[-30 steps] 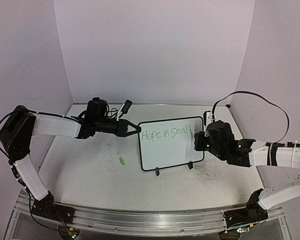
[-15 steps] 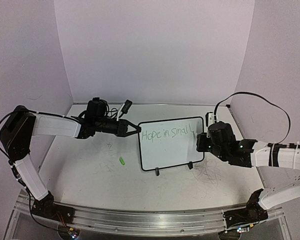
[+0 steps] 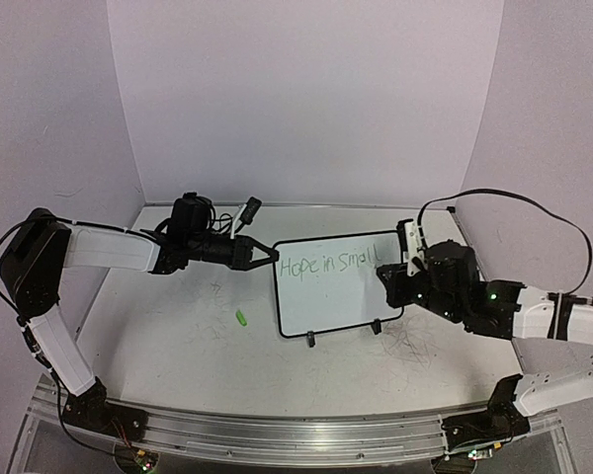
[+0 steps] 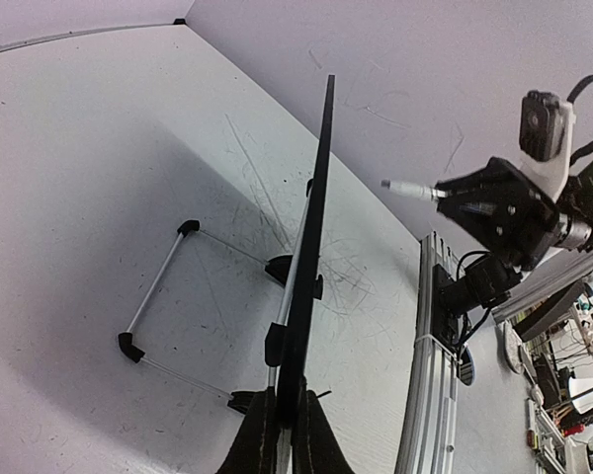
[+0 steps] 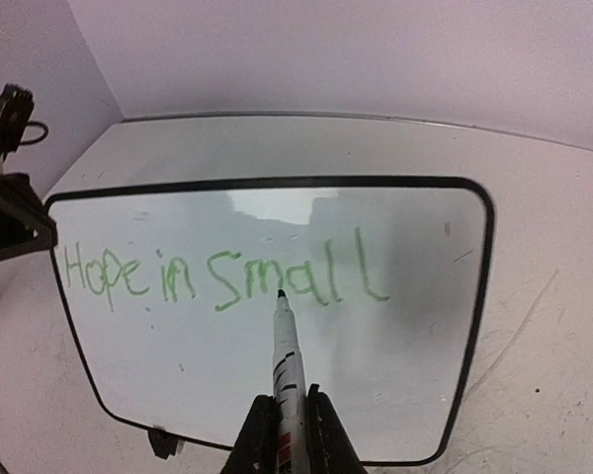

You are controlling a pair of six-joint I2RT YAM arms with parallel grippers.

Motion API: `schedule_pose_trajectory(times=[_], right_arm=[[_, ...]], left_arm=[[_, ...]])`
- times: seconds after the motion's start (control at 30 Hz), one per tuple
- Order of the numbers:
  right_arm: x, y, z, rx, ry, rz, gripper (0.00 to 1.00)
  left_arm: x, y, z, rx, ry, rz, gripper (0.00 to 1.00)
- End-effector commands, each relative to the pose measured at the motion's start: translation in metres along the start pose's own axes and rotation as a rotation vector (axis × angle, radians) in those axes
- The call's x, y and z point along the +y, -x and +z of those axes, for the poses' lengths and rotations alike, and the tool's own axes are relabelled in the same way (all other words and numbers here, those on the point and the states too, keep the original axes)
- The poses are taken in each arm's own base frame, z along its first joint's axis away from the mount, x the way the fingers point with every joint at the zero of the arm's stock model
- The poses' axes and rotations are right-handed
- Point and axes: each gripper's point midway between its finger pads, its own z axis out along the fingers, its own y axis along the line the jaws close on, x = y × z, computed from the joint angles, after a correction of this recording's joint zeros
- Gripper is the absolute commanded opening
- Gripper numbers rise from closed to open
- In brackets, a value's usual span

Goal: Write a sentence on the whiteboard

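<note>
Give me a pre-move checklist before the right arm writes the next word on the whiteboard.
1. Board held: ok. The left gripper is shut on the left edge of the whiteboard.
2. Marker gripped: ok. The right gripper is shut on the marker, tip pointing at the board.
3. Tip clear of the surface: ok. The left wrist view shows a gap between tip and board.
4. Writing finished: not ok. The sentence reads only "Hope in small".
5. Room for a second line: ok. The board is blank below the lettering.
6. Ink flow: cannot tell.
</note>
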Motion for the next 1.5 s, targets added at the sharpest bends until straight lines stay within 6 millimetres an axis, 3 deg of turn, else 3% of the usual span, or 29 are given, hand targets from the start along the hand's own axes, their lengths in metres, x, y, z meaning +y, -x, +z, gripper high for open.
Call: schedule_pose_trajectory(times=[0.0, 0.27, 0.57, 1.03, 1.23, 1.47], right_arm=[[0.06, -0.005, 0.003, 0.013, 0.151, -0.044, 0.0], [0.116, -0.025, 0.009, 0.063, 0.248, -0.066, 0.0], [0.157, -0.047, 0.026, 0.095, 0.292, -0.113, 0.0], [0.172, -0.055, 0.04, 0.098, 0.302, -0.119, 0.0], [0.139, -0.046, 0.041, 0.04, 0.139, -0.029, 0.0], [0.159, -0.053, 0.048, 0.063, 0.209, -0.085, 0.0]], left_arm=[[-0.016, 0.022, -0.012, -0.061, -0.009, 0.064, 0.0], [-0.019, 0.023, -0.013, -0.065, -0.01, 0.068, 0.0], [-0.018, 0.023, -0.013, -0.064, -0.01, 0.068, 0.0], [-0.02, 0.024, -0.013, -0.065, -0.015, 0.069, 0.0], [-0.021, 0.024, -0.013, -0.065, -0.016, 0.069, 0.0], [-0.02, 0.023, -0.012, -0.062, -0.017, 0.066, 0.0]])
